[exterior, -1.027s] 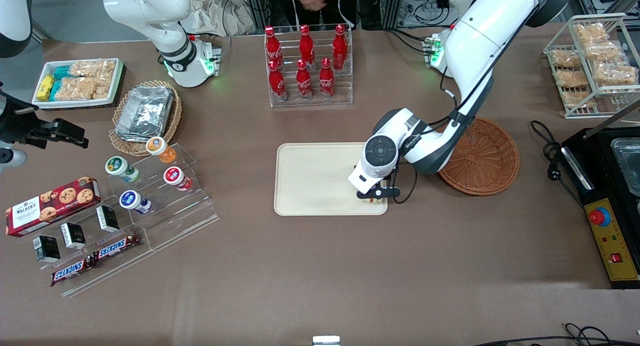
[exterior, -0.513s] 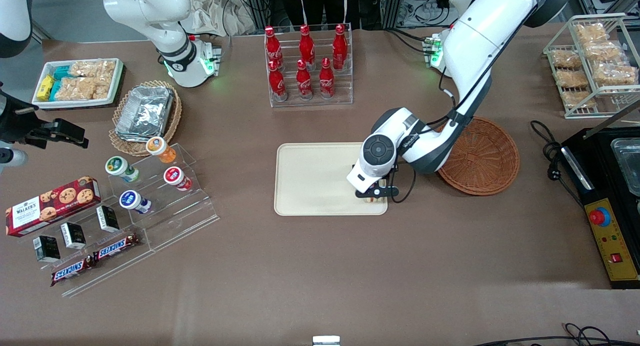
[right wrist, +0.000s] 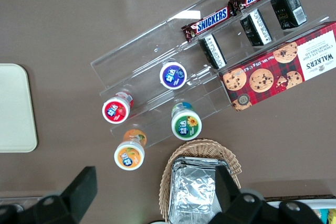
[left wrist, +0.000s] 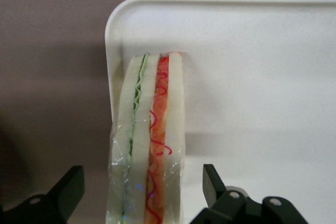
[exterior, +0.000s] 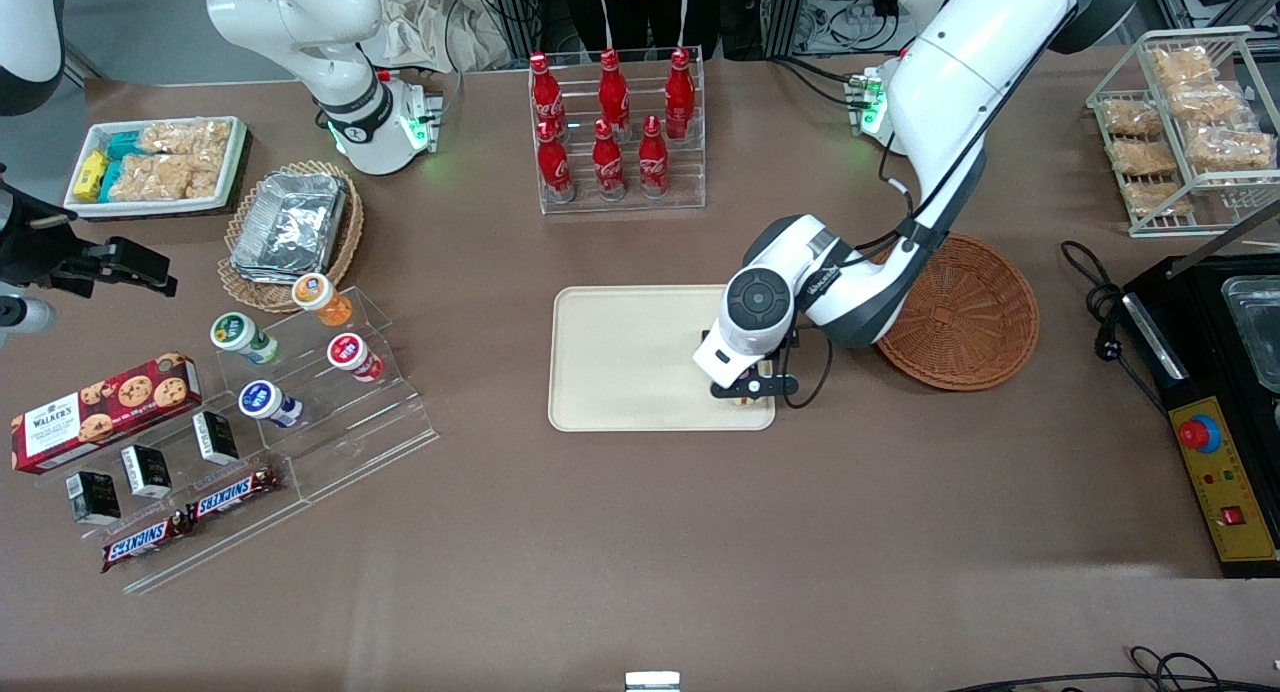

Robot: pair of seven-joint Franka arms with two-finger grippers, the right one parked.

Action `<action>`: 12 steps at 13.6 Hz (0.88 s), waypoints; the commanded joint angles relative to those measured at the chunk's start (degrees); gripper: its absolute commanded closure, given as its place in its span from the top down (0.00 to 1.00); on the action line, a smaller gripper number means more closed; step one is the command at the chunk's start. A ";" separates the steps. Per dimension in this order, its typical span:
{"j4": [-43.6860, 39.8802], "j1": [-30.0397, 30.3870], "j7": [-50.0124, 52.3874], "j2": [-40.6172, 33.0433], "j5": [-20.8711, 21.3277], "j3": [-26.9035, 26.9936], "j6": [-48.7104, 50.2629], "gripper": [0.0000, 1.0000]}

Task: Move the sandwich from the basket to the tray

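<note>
Hand (left wrist: 142, 192) fingers stand apart, one on each side of the sandwich (left wrist: 149, 140), not pressing it. It hangs low over a corner of the tray (exterior: 620, 362), the corner nearest the basket (exterior: 965, 312). The sandwich stands on its edge on the tray, close to the rim. It looks light, soft and squishy, wrapped in thin slippery film. Best to hold it gently by the flat bread sides.

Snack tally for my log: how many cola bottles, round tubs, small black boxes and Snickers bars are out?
Cola bottles: 6
Round tubs: 4
Small black boxes: 3
Snickers bars: 2
Total: 15
The tool hangs open around the sandwich at a corner of the tray.
</note>
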State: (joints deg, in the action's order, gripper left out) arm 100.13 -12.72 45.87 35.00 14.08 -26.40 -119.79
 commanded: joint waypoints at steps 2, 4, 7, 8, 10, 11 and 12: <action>-2.03 0.23 0.81 -5.71 0.42 0.30 7.01 1.00; -1.60 2.16 0.10 -9.32 -0.02 0.21 8.86 1.00; -1.25 6.29 -4.62 -14.06 -0.37 0.12 13.77 1.00; -0.64 8.22 -7.52 -15.99 -1.59 0.12 15.10 1.00; 1.55 11.82 -12.88 -20.04 -3.01 0.12 15.55 1.00; 2.00 13.58 -15.17 -21.71 -3.36 0.12 16.33 1.00; 1.74 15.42 -17.98 -22.94 -3.62 0.12 18.00 1.00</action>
State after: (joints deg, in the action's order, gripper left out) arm 98.96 -0.56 32.79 16.91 12.10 -25.94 -103.44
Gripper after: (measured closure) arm 0.000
